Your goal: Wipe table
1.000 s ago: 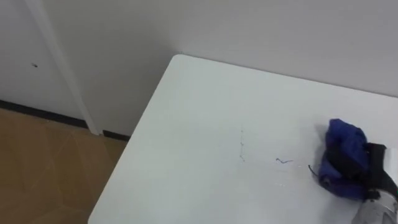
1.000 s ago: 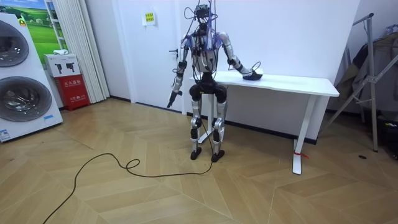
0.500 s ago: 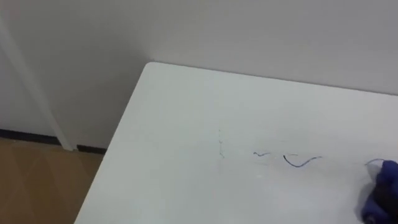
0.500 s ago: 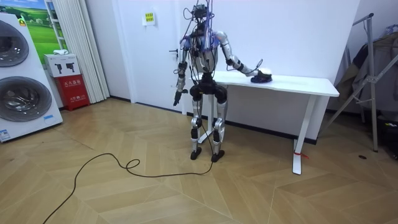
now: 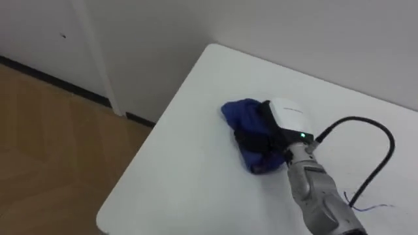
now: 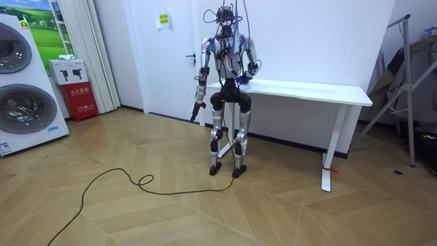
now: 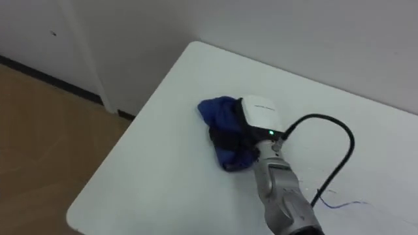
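**Left eye view: right hand on blue cloth at counter corner**

1. Markings. A thin blue pen scribble (image 5: 373,207) lies on the white rectangular counter (image 5: 189,170), well apart from the cloth; it forms no legible characters. In the room view, a small yellow label (image 6: 164,20) is fixed to the white door (image 6: 160,68); its print is too small to read.

2. Hand state. The right hand (image 5: 287,116) rests on the crumpled blue cloth (image 5: 241,121), white back casing upward. Its dark fingers (image 5: 251,140) are curled into the folds, clenched on the fabric. The left hand (image 6: 195,109) hangs beside the robot's hip in the room view.

3. Cloth position. It lies bunched on the counter top, near the corner closest to the wall (image 5: 294,32) and the counter's left edge.

4. Surroundings. The robot stands upright at the counter's end on the wooden floor (image 6: 136,212). Two white washing machines (image 6: 20,102) and a red box (image 6: 80,96) stand at the room view's left, well apart from the robot.
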Robot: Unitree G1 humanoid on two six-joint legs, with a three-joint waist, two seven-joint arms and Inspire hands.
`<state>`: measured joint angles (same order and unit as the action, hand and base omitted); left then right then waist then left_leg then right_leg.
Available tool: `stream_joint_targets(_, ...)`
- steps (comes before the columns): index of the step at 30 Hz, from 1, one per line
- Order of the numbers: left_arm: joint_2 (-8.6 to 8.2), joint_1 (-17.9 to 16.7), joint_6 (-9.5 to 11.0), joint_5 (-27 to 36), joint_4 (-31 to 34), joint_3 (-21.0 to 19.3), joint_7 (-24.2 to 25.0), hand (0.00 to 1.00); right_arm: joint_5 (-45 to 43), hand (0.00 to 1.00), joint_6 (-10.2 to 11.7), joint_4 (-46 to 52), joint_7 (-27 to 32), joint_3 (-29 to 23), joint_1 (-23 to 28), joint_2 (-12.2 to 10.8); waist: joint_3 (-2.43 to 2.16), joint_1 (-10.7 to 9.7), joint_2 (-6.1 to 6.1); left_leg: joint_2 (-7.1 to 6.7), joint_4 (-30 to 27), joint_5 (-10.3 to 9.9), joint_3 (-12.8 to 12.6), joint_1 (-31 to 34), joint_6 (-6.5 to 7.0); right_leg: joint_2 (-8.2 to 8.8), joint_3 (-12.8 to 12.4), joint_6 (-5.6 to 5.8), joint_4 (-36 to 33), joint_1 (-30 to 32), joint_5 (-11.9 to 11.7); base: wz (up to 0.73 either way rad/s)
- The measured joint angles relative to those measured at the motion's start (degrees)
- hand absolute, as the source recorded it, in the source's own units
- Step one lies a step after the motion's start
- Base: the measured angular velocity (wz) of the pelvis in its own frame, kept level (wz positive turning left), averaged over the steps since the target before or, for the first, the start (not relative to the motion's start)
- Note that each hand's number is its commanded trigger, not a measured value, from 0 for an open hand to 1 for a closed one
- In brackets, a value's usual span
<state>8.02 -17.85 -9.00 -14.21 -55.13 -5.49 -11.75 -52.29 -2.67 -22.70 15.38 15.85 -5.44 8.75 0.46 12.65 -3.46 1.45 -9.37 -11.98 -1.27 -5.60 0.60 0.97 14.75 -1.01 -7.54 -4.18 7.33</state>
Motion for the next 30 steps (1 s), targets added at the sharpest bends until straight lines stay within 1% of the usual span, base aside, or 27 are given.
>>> stream_joint_targets(1,-0.35,0.23,0.01,0.02,-0.03,-0.69,-0.02,0.0,1.26,1.0,1.43,-0.94,1.43,-0.32,0.76,0.02,-0.12,-0.49,0.19,-0.16,0.01,0.0,0.01,-0.15,0.0,0.2,0.64,0.23,0.01,-0.71,0.13,0.16)
stream_joint_targets(2,-0.39,0.25,0.12,0.0,0.02,-0.87,-0.03,0.0,2.76,1.0,2.16,-1.39,2.43,-0.63,1.55,0.01,-0.17,-1.51,0.41,-0.28,0.02,0.0,-0.01,-0.47,0.0,0.67,1.19,0.33,0.02,-1.17,0.19,0.25)
stream_joint_targets(3,-0.37,0.5,0.29,0.07,0.12,-0.97,-0.04,0.0,2.96,1.0,2.47,-1.37,2.86,-1.01,2.18,0.01,-0.11,-1.96,0.57,-0.35,0.08,0.0,-0.02,-0.79,0.0,0.78,1.16,0.42,0.04,-1.47,0.25,0.33)
stream_joint_targets(4,-0.32,0.51,0.51,0.02,1.01,-1.29,-0.09,0.0,3.11,1.0,3.16,-1.2,3.58,-2.01,3.67,0.02,-0.23,-2.98,0.58,-0.57,0.16,0.0,-0.34,-1.11,0.0,1.04,0.95,0.87,-0.02,-1.81,0.52,0.19)
stream_joint_targets(5,-0.18,0.54,0.94,-0.01,1.79,-1.5,-0.3,0.0,3.36,1.0,4.31,-1.23,4.83,-3.61,5.2,0.02,-0.29,-3.57,0.57,-0.81,0.21,0.0,-0.64,-1.15,0.0,1.15,0.79,1.19,-0.01,-1.82,0.72,0.08)
stream_joint_targets(6,-0.18,0.53,1.08,-0.01,2.01,-1.74,-0.47,0.0,3.64,1.0,4.73,-1.27,5.66,-4.37,6.02,0.05,-0.32,-3.81,0.6,-0.92,0.21,0.0,-0.88,-1.21,0.0,1.13,0.54,1.27,0.0,-1.85,0.77,-0.08)
stream_joint_targets(8,-0.16,0.35,1.1,-0.72,2.25,-3.62,-1.15,0.0,7.06,1.0,7.13,-2.64,9.57,-7.83,9.67,0.41,-0.39,-5.7,0.66,-1.34,0.19,0.0,-1.62,-1.78,0.01,1.46,0.04,1.57,0.0,-2.4,0.96,-0.04)
stream_joint_targets(9,-0.16,0.28,1.09,-1.4,2.24,-4.42,-1.42,0.0,7.68,1.0,7.97,-3.31,10.79,-9.17,10.72,0.43,-0.39,-6.47,0.66,-1.41,0.2,0.0,-1.83,-1.95,0.01,1.54,0.06,1.64,0.0,-2.75,1.0,0.12)
stream_joint_targets(11,-0.08,0.43,1.04,-1.64,1.95,-8.5,-2.07,0.0,13.08,1.0,9.59,-6.69,15.18,-15.12,14.12,0.45,-0.68,-8.42,0.61,-1.4,0.2,-0.1,-4.11,-2.35,0.17,1.88,-0.64,1.83,-0.13,-3.56,1.11,0.11)
stream_joint_targets(12,-0.08,0.4,1.04,-1.64,1.96,-9.1,-2.5,0.0,14.59,1.0,9.87,-7.81,16.22,-16.58,14.46,0.58,-0.69,-9.07,0.63,-1.38,0.22,-0.26,-4.41,-2.42,0.43,1.91,-0.53,1.94,-0.16,-3.63,1.18,0.0)
stream_joint_targets(13,-0.16,0.49,1.02,-1.66,1.97,-9.69,-3.17,0.0,16.83,1.0,10.41,-9.89,18.05,-20.01,15.28,1.27,-0.93,-9.83,1.01,-1.15,0.55,-1.04,-4.93,-2.47,1.61,1.84,-0.55,2.34,-0.16,-3.56,1.43,0.0)
stream_joint_targets(14,-0.23,0.32,0.99,-1.67,1.95,-10.46,-3.27,0.0,19.0,1.0,10.67,-12.58,19.48,-23.3,15.69,1.81,-1.2,-10.65,0.89,-1.22,0.73,-1.28,-4.92,-2.68,2.01,1.7,-0.55,2.64,-0.21,-3.72,1.6,0.0)
stream_joint_targets(15,-0.26,0.0,0.98,-1.68,1.95,-10.57,-3.29,0.0,19.63,1.0,10.65,-13.69,19.82,-24.77,15.84,2.06,-1.38,-10.97,0.93,-1.23,0.76,-1.32,-4.87,-2.74,2.06,1.72,-0.54,2.65,-0.33,-3.86,1.58,0.0)
stream_joint_targets(16,-0.25,-0.17,0.96,-1.71,2.13,-10.57,-3.28,0.0,20.66,1.0,10.61,-15.72,20.29,-27.59,16.48,2.73,-1.93,-11.59,0.83,-1.29,0.73,-1.38,-4.83,-2.89,2.13,1.74,-0.49,2.65,-0.41,-4.14,1.58,0.0)
stream_joint_targets(17,-0.2,-0.51,0.93,-1.67,2.17,-10.57,-3.23,0.0,21.51,1.0,10.58,-17.2,20.36,-29.35,17.01,3.5,-2.1,-12.26,0.67,-1.3,0.6,-1.37,-4.78,-3.05,2.13,1.75,-0.47,2.65,-0.54,-4.57,1.56,0.0)
stream_joint_targets(19,-0.22,-0.6,0.84,-1.66,2.18,-10.28,-3.02,0.0,22.01,1.0,9.61,-17.83,20.26,-30.68,17.76,4.44,-2.12,-12.43,0.61,-1.28,0.2,-1.37,-4.81,-3.17,2.13,1.7,-0.6,2.65,-0.9,-4.6,1.56,-0.04)
stream_joint_targets(20,-0.26,-0.52,0.84,-1.64,2.18,-10.01,-2.91,0.0,22.51,1.0,8.61,-17.68,20.1,-30.78,17.29,4.66,-2.12,-12.28,0.63,-1.21,0.15,-1.35,-5.02,-3.21,2.1,1.69,-0.73,2.61,-1.24,-4.37,1.54,-0.11)
stream_joint_targets(21,-0.27,-0.41,0.84,-1.38,2.18,-9.9,-2.89,0.0,22.47,1.0,8.07,-17.23,19.95,-30.58,17.03,4.65,-2.11,-12.18,0.61,-1.2,0.09,-1.32,-5.07,-3.18,2.07,1.67,-0.76,2.52,-1.26,-4.29,1.49,-0.19)
stream_joint_targets(22,-0.27,-0.17,0.84,-0.75,2.16,-9.37,-2.84,0.0,22.45,1.0,6.27,-16.44,19.23,-30.03,16.04,4.52,-2.07,-11.52,0.72,-1.02,0.04,-1.27,-5.67,-3.1,1.98,1.6,-0.91,2.27,-1.4,-3.94,1.29,-0.34)
stream_joint_targets(23,-0.25,0.17,0.91,0.09,1.98,-8.62,-2.79,0.0,22.44,1.0,3.77,-15.13,18.44,-29.2,14.95,4.26,-2.02,-10.29,0.8,-0.81,0.05,-1.23,-6.67,-3.15,1.9,1.42,-1.37,2.05,-1.35,-3.59,1.11,-0.38)
stream_joint_targets(24,-0.28,0.42,0.92,0.08,1.56,-8.33,-2.8,0.0,22.19,1.0,2.37,-14.38,17.71,-28.68,14.21,4.06,-2.0,-9.93,0.81,-0.71,0.06,-1.2,-7.0,-3.13,1.84,1.3,-1.77,1.95,-1.41,-3.35,0.98,-0.48)
stream_joint_targets(25,-0.27,1.27,0.83,0.12,0.44,-7.23,-2.82,0.0,20.71,1.0,-0.82,-11.65,15.73,-27.38,13.1,3.4,-1.83,-8.46,1.01,-0.42,0.07,-1.11,-8.12,-3.03,1.68,1.05,-2.49,1.7,-2.04,-2.49,0.78,-0.52)
stream_joint_targets(26,-0.38,2.07,0.68,0.02,-0.41,-6.53,-2.82,0.0,19.08,1.0,-3.45,-8.77,13.42,-23.98,11.55,2.32,-1.62,-6.89,1.09,-0.06,0.06,-1.02,-9.34,-2.83,1.45,0.76,-3.17,1.34,-2.63,-1.46,0.56,-0.54)
stream_joint_targets(27,-0.45,2.49,0.61,0.06,-0.85,-6.48,-2.82,0.0,17.47,1.0,-4.53,-7.21,11.9,-22.05,10.43,2.19,-1.48,-6.23,1.08,0.06,0.11,-0.93,-9.69,-2.72,1.3,0.6,-3.51,1.15,-2.79,-1.03,0.44,-0.41)
stream_joint_targets(28,-0.57,3.69,0.19,0.26,-1.42,-6.24,-2.81,0.0,14.67,1.0,-6.14,-4.33,8.76,-17.43,7.67,1.06,-0.93,-5.29,1.1,0.25,0.14,-0.76,-9.95,-2.29,1.04,0.43,-3.55,0.86,-3.26,-0.24,0.26,-0.17)
stream_joint_targets(29,-0.54,4.53,0.18,1.04,-2.09,-4.94,-2.8,0.0,12.11,1.0,-6.51,-2.67,5.95,-12.59,3.92,0.46,-0.48,-4.37,1.13,0.35,0.1,-0.53,-9.94,-1.43,0.85,0.37,-3.49,0.57,-3.31,0.72,0.08,-0.03)
stream_joint_targets(30,-0.54,4.93,0.14,1.22,-2.31,-4.3,-2.79,0.0,11.05,1.0,-6.45,-2.23,4.53,-10.13,1.69,0.31,-0.13,-4.07,1.17,0.38,0.1,-0.34,-9.9,-0.95,0.79,0.37,-3.42,0.5,-3.34,1.35,0.04,0.08)
